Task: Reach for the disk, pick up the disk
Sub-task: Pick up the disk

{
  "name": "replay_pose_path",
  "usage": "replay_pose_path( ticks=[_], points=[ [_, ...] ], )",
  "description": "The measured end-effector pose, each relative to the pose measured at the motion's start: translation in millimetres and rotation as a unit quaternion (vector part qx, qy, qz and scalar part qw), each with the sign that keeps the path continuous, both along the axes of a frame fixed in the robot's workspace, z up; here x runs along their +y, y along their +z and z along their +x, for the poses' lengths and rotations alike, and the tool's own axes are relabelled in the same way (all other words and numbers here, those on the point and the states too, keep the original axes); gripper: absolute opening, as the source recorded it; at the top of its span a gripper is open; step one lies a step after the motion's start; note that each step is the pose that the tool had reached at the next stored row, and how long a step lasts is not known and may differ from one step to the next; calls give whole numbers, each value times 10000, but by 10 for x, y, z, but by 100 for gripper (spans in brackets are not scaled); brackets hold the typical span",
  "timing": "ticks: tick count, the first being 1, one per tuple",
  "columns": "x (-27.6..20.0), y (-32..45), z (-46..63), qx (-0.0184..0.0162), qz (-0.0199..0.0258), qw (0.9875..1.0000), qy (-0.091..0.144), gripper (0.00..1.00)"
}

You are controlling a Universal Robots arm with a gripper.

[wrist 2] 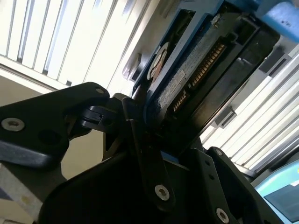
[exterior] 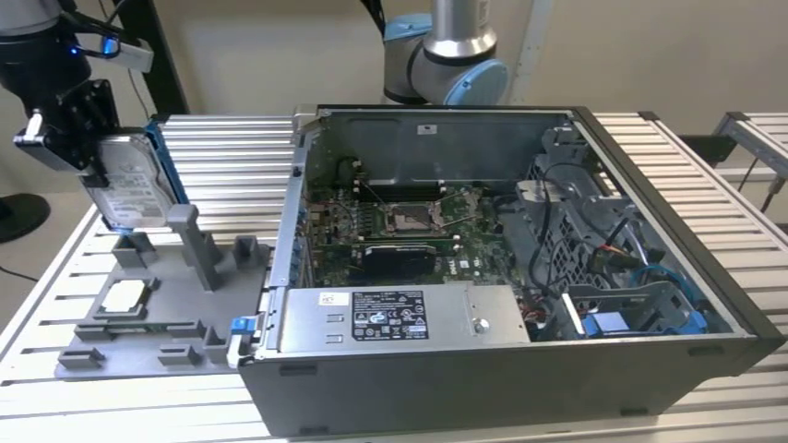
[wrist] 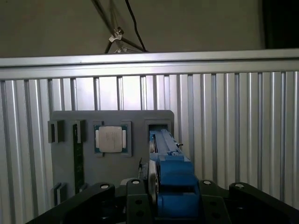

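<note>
Your hand is clamping tight on the disk right now, over at the exterior view's left, with the fingers pressing on its two flat faces near the upper end. The disk is hanging on edge and tilting a bit. Its white label is facing the camera, and a blue rail is running down the side nearest the computer case. The lower end is hovering right at the posts of the grey fixture tray. I honestly can't tell if it's clear of them or brushing one.

In the second wrist view the black fingers are squeezing the disk edge-on, and a row of gold connector pins is showing along its end. In the first wrist view you're looking down the blue-railed edge of the disk, which is sitting between the hand's two sides. The tray is lying below it on the slatted metal counter. The small square chip is resting in its pocket there, just beside the slot the disk is being lifted from.

At the exterior view's right, the case is lying open on the counter with its motherboard showing. The arm's base is standing behind it.
</note>
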State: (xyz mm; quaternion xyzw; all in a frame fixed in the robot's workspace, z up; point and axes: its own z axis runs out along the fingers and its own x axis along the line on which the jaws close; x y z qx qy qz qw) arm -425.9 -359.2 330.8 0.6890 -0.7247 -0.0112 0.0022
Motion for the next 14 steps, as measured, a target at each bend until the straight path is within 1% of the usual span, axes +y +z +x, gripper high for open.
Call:
replay_pose_path(
  ticks=[14],
  points=[
    [0,177,0,0,0,10000,0,0]
  ],
)
